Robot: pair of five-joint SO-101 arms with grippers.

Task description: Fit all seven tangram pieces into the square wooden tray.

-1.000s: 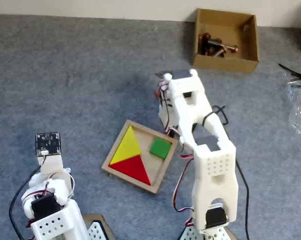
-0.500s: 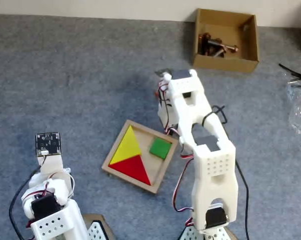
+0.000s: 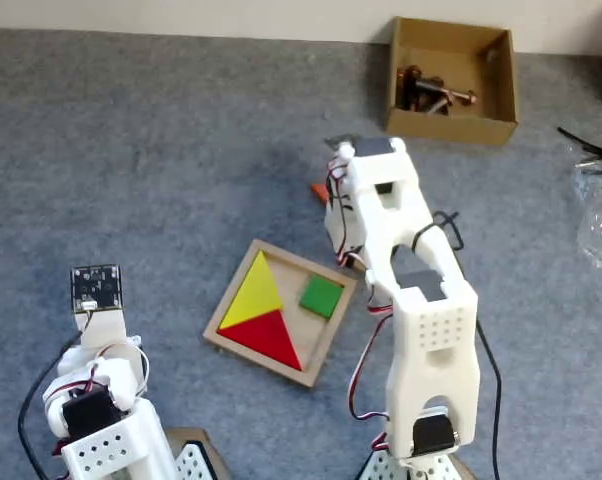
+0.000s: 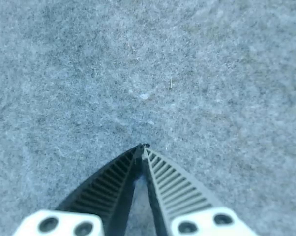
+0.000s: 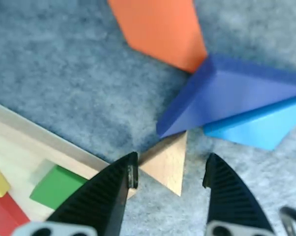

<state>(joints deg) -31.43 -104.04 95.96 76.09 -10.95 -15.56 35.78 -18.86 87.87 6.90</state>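
Beside tray [image 5: 36,138], right tool [image 5: 171,170] spread around triangle [image 5: 168,158]

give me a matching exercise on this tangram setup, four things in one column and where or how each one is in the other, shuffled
Column one
1. green square
2. plain wooden triangle
3. orange piece
4. left gripper

Column two
a. shut, above bare carpet
b. between the open fingers of the right gripper
c. inside the tray
d. on the carpet outside the tray, next to the dark blue triangle

Pairs: 1-c, 2-b, 3-d, 4-a
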